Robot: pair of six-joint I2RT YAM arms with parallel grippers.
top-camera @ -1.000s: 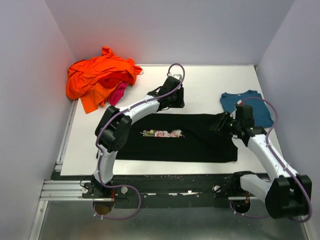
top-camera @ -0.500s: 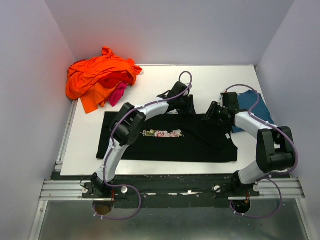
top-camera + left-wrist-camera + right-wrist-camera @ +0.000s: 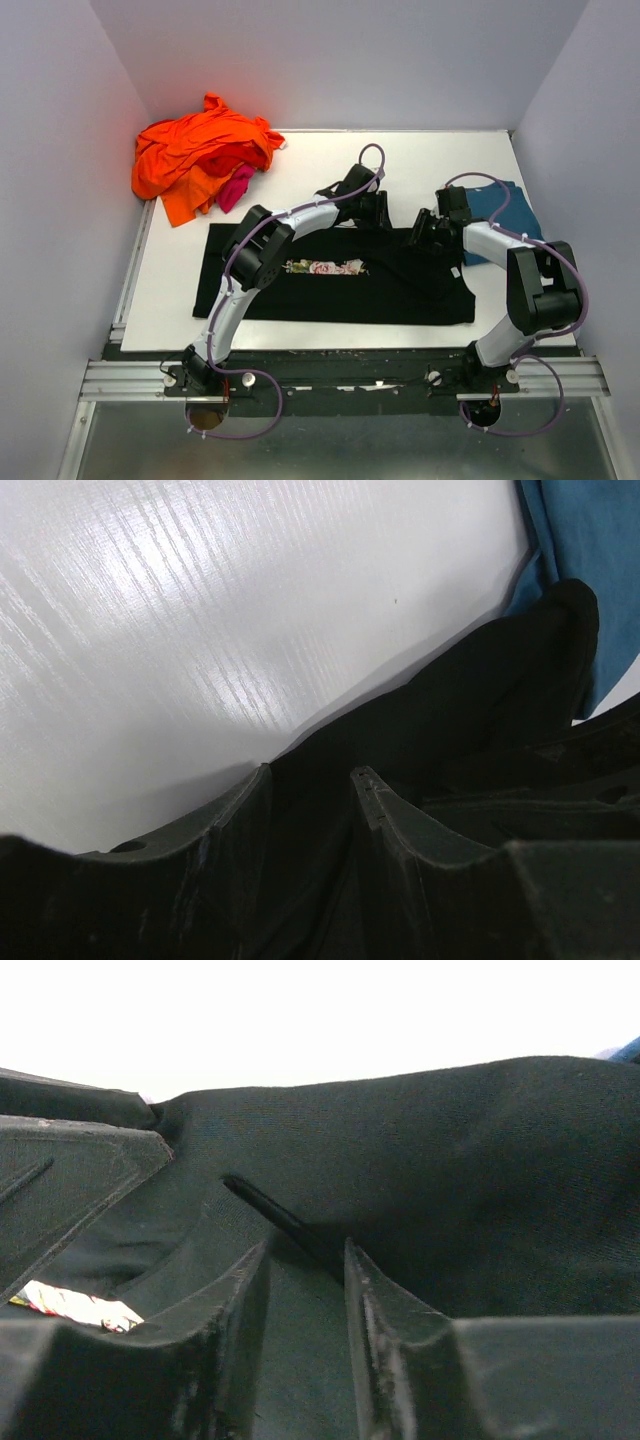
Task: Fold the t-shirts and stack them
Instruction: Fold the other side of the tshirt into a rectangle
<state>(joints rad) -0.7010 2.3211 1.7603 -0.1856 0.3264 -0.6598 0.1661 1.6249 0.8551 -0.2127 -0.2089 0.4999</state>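
The black t-shirt (image 3: 400, 290) lies flat across the near middle of the table, its white-and-pink print (image 3: 323, 267) facing up. My left gripper (image 3: 375, 212) is down at the shirt's far edge. In the left wrist view its jaws (image 3: 310, 772) stand apart, with black cloth (image 3: 470, 700) running between them. To the right on the same edge, my right gripper (image 3: 428, 235) is also low. Its jaws (image 3: 305, 1245) are partly open over the black cloth (image 3: 450, 1160), beside a dark crease. The teal-blue t-shirt (image 3: 505, 215) lies folded at the right.
A heap of orange t-shirts (image 3: 200, 155) with a magenta-pink one (image 3: 237, 187) fills the far left corner. Walls close in at left, right and back. The teal shirt's edge (image 3: 590, 540) lies just beyond the black shirt's corner.
The right arm swung in from the shirt's right side to its far edge, and its jaws narrowed a little. The left gripper moved right and down onto that edge.
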